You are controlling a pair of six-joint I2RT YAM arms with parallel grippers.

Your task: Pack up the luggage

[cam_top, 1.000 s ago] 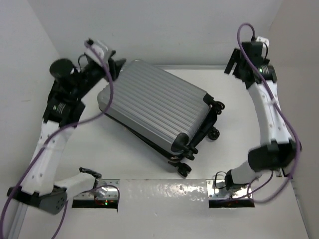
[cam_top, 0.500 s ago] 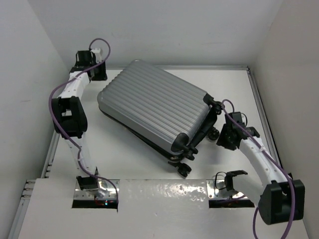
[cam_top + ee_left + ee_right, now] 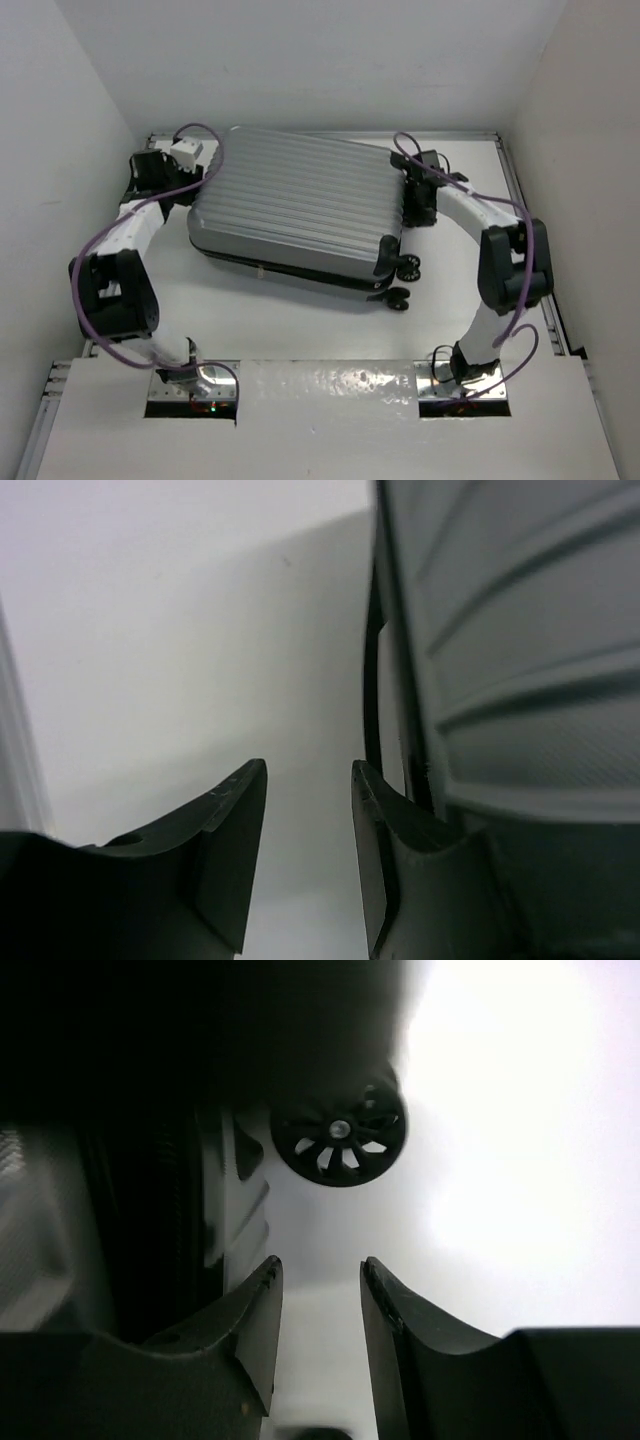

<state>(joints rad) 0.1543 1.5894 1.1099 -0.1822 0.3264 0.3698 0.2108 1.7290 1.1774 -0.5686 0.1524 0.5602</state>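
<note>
The luggage (image 3: 295,205) lies flat and shut on the white table, silver ribbed shell up, wheels (image 3: 408,267) at its right end. My left gripper (image 3: 192,182) sits at the case's left end. In the left wrist view its jaws (image 3: 308,775) stand apart around nothing, and the right finger (image 3: 400,830) is beside the ribbed shell (image 3: 520,630). My right gripper (image 3: 412,205) is at the case's far right corner. In the right wrist view it (image 3: 320,1265) is open and empty, a black wheel (image 3: 340,1140) just ahead of it and the dark side of the luggage (image 3: 150,1190) to its left.
White walls close in at the left, back and right. A metal rim (image 3: 520,215) runs along the table's right edge. A shiny foil strip (image 3: 320,385) lies across the near edge between the two arm bases.
The luggage has turned from a diagonal to nearly level across the table and lies flatter. The left arm dropped to its left end. The right arm swung round to the wheel end.
</note>
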